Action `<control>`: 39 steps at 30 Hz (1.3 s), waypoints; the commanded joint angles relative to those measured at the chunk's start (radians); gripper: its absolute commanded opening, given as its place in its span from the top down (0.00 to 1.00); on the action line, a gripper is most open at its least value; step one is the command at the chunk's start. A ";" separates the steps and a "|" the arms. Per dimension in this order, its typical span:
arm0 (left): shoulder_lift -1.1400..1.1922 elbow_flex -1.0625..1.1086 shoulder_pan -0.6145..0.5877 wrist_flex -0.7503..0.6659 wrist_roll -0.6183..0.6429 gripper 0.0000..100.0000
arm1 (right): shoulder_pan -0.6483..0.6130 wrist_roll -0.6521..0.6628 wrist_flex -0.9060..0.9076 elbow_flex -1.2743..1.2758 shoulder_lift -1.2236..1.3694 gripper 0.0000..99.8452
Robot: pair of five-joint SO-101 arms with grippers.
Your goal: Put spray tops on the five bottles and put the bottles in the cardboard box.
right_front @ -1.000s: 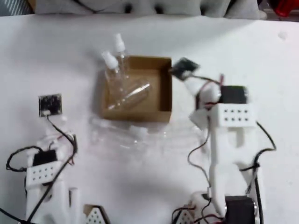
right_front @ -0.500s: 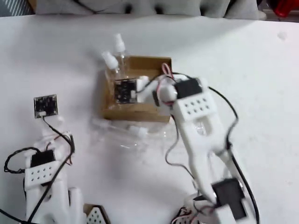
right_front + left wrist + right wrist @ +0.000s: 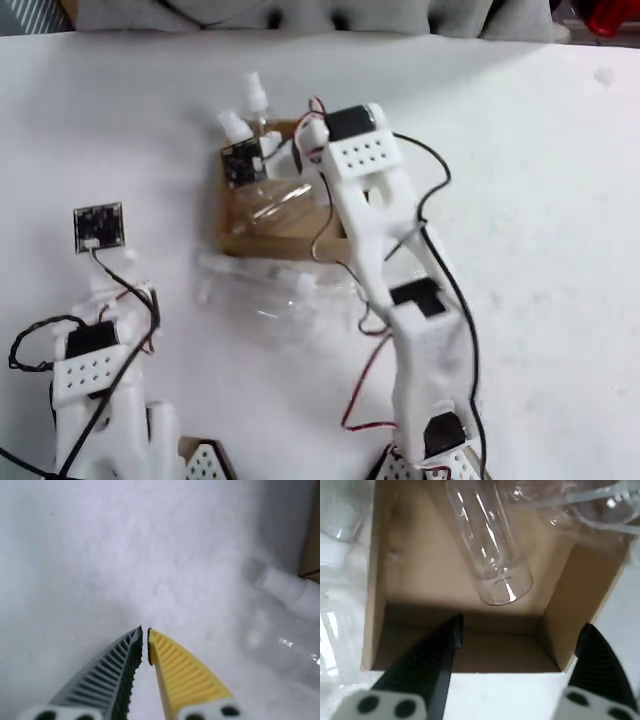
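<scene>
While the right gripper (image 3: 520, 626) hung over the open brown cardboard box (image 3: 557, 625), its fingers stood wide apart and empty, above the clear plastic bottle (image 3: 490, 545) lying on its side inside. Left gripper (image 3: 145, 632) sat over the white table (image 3: 75, 555), fingers pinched together on nothing. Bottle looked light, thin-walled, slick and prone to roll; best hold was probably a gentle pinch across mid-body.
</scene>
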 commanded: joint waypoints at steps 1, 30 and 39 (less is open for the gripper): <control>-0.024 -0.003 -0.005 -0.048 -0.028 0.98 | -0.010 0.038 0.094 -0.261 0.110 0.68; -0.021 -0.003 -0.005 -0.061 -0.028 0.98 | -0.067 0.120 0.236 -0.577 0.458 0.76; -0.021 -0.003 -0.005 -0.061 -0.028 0.98 | -0.050 0.138 0.236 -0.560 0.433 0.84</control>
